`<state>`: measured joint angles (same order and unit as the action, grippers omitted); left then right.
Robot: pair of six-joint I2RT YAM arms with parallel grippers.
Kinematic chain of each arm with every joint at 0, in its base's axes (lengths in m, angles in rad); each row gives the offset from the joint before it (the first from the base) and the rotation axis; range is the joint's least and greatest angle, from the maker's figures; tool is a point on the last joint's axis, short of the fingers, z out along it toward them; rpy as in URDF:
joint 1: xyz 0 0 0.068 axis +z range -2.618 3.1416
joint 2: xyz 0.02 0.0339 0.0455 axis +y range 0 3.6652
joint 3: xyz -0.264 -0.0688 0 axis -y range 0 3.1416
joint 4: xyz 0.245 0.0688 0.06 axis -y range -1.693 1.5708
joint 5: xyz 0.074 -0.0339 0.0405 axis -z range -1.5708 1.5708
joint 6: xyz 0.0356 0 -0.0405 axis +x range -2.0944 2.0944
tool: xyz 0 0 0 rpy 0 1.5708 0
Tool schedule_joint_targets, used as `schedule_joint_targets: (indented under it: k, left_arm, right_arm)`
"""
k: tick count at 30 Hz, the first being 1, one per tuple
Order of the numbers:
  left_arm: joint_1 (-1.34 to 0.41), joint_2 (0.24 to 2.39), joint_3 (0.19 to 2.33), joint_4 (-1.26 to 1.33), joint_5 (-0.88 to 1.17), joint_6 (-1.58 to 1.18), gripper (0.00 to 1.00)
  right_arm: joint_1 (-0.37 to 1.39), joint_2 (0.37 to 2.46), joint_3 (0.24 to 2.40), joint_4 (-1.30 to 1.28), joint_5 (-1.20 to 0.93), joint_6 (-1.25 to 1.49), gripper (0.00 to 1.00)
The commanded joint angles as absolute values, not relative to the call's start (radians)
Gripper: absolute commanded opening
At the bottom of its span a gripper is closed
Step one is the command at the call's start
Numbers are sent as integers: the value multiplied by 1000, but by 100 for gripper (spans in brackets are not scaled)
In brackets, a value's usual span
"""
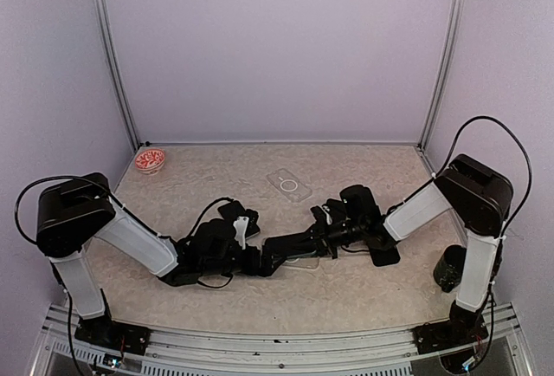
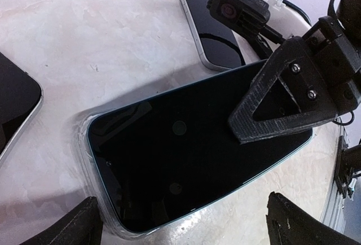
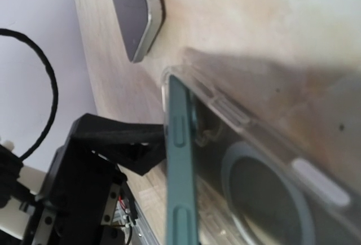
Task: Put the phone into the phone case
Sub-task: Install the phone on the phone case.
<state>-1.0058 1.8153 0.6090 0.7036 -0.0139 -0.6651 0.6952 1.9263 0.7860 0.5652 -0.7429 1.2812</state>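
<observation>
We see the phone (image 2: 175,154) held tilted, screen-up, over the clear phone case (image 2: 83,138) at the centre of the left wrist view. The right wrist view suggests one long edge stands proud of the case wall. The right gripper (image 2: 242,132), clenched, holds the phone's right end. The left gripper (image 2: 189,231) gapes wide at the bottom of the frame, holding nothing. We judge that off-centre pressing could rock the far end up, or skid the unheld case toward the second phone (image 2: 211,30) at upper centre.
</observation>
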Motion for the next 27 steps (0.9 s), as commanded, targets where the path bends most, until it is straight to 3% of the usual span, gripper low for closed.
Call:
schedule_joint_targets:
  k: [1,27]
  left_arm:
    - [-1008,1835,623,742,39,-671,99]
    - [-954,1869,675,717,82,-662,99]
  right_arm:
    - [695,1976,780,550,-729,1304,0]
    - [704,2042,805,569,-819,1235,0]
